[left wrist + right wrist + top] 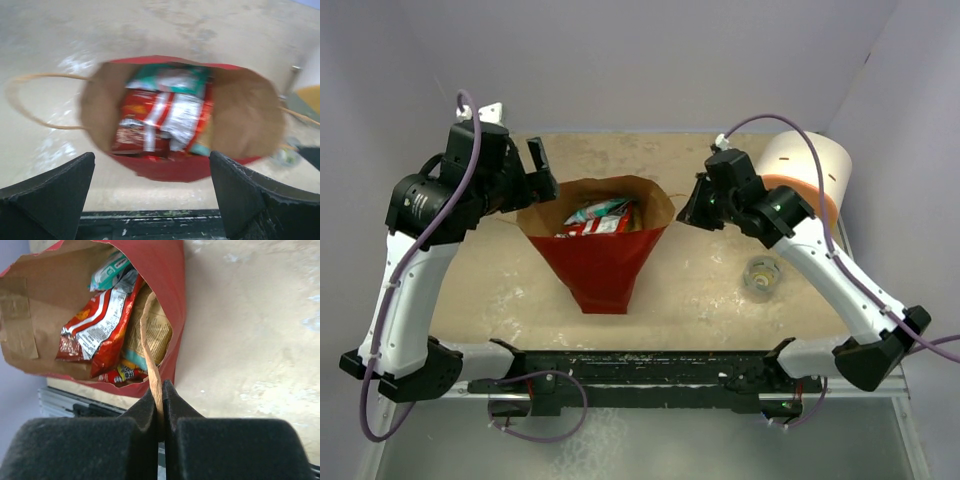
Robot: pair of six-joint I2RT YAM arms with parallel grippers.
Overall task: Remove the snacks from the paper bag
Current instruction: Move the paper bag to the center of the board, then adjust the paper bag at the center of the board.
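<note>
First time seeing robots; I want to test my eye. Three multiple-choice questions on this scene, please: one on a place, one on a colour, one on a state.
1. Where are the snack packets relative to the paper bag? A beside it; B inside it; C under it.
2. What colour is the bag's outside? A red; B blue; C white.
3. What is the right gripper doing? A hanging open; B holding a packet; C shut on the bag's handle.
Answers: 1 B, they show through its open mouth. 2 A, red outside, brown inside. 3 C, it pinches the paper handle.
</note>
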